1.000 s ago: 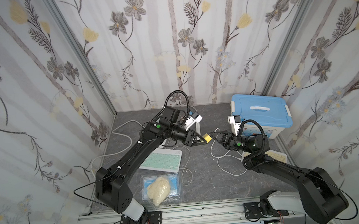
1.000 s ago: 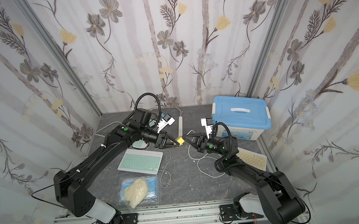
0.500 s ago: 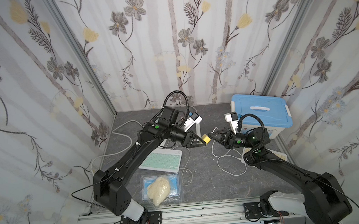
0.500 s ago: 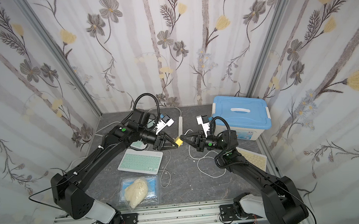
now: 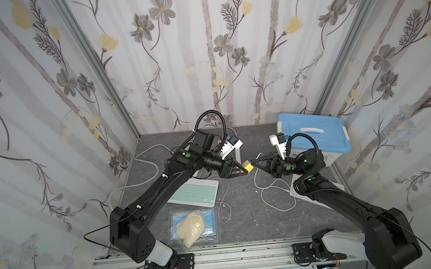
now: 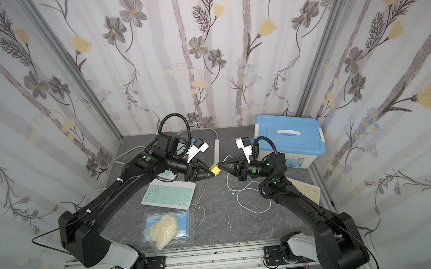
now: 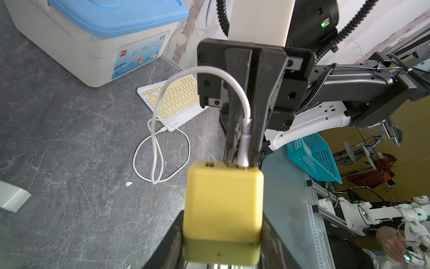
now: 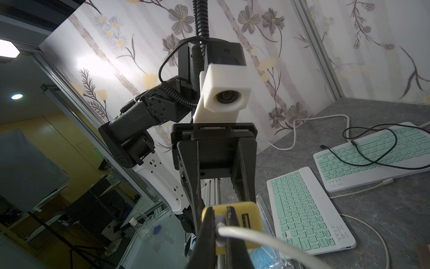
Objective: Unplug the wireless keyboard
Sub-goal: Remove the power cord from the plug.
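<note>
1. My left gripper (image 5: pixel 245 168) stands about half spread. Its two fingers press on opposite sides of a yellow charger (image 7: pixel 223 200), which I hold in the air above the middle of the bench (image 5: pixel 243 225).
2. My right gripper (image 5: pixel 254 162) is closed almost all the way, tip to tip with my left one. It pinches the silver plug (image 7: pixel 244 139) between its fingers.
3. The end of the plug meets the face of the charger, beside an empty socket. I cannot tell how deep it sits.
4. A white cable (image 7: pixel 160 149) arcs out of the plug, drops to the bench and lies there in a loose loop.
5. The far end of the cable meets the edge of the yellow keyboard (image 7: pixel 172 100). This keyboard lies flat by the right edge of the bench, just in front of a box (image 5: pixel 313 134) with a blue lid that stands in the back right corner.
6. A green keyboard (image 5: pixel 195 194) lies flat near the middle of the bench, partly under my left arm and well apart from the yellow one. Neither gripper touches it.
</note>
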